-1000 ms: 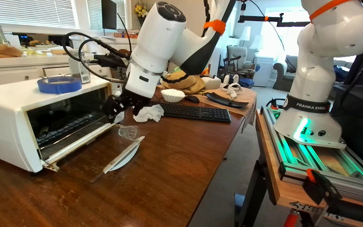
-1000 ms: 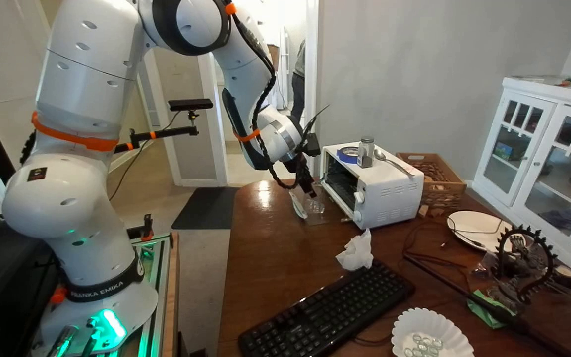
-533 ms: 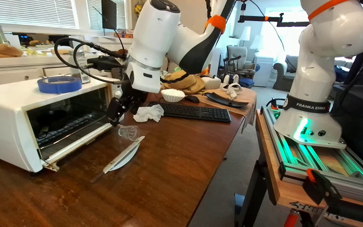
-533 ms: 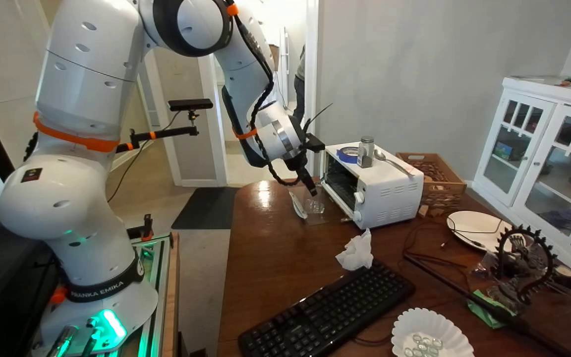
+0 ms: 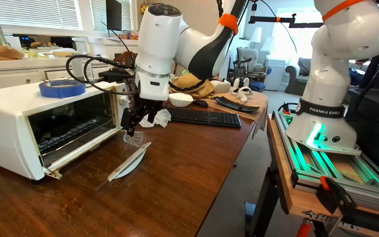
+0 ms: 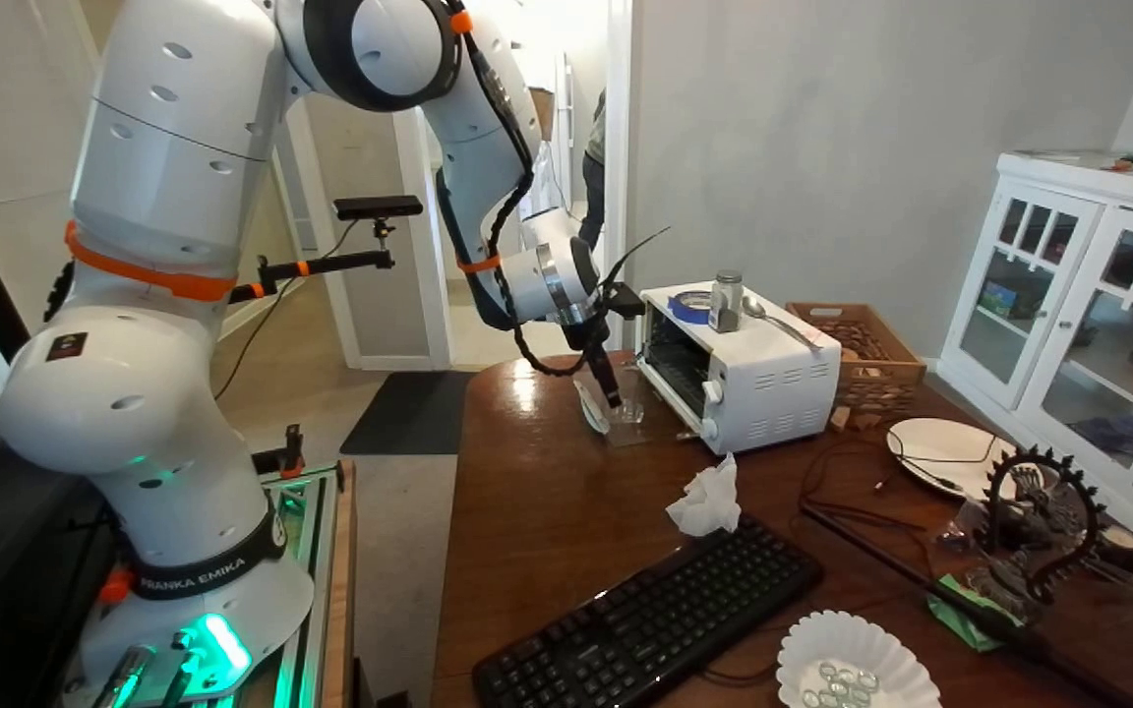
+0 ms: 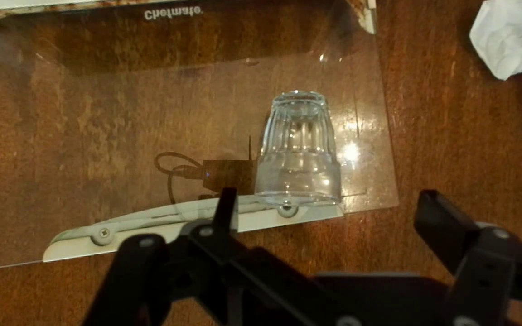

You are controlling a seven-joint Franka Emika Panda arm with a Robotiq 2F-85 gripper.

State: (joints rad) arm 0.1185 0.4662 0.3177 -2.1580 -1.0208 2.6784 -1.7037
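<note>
Cup (image 7: 297,158): clear; lies on its side on the glass door (image 7: 120,113), right of the middle in the wrist view. Has its narrow end on the far side, toward the toaster oven (image 5: 3,128), and its wide end on the near side, close by the handle (image 5: 129,161).
Gripper (image 7: 328,192): points down over the door, with black fingers (image 7: 224,210) spread wide apart. In the wrist view, shows the cup between them, with a gap on each side, smaller on the left. Looks very near the cup in both exterior views; too hard to tell there if touching.
Door: let down flat in front of the toaster oven; has white letters (image 7: 173,12) along the far edge in the wrist view.
Toaster oven: white; stands at the left in an exterior view; carries a roll of blue tape (image 5: 62,92), a jar (image 6: 727,303) and a spoon (image 6: 783,324) on top.
Paper (image 6: 707,500): white and crumpled; at the far right in the wrist view, just beside the black keyboard (image 6: 655,619) in an exterior view.
Bowl (image 6: 906,669): white with a wavy edge; sits on the near side of the table (image 6: 527,580) in an exterior view, with round clear bits (image 6: 837,685) inside.
Basket (image 6: 886,383): brown; just right of the toaster oven in an exterior view.
</note>
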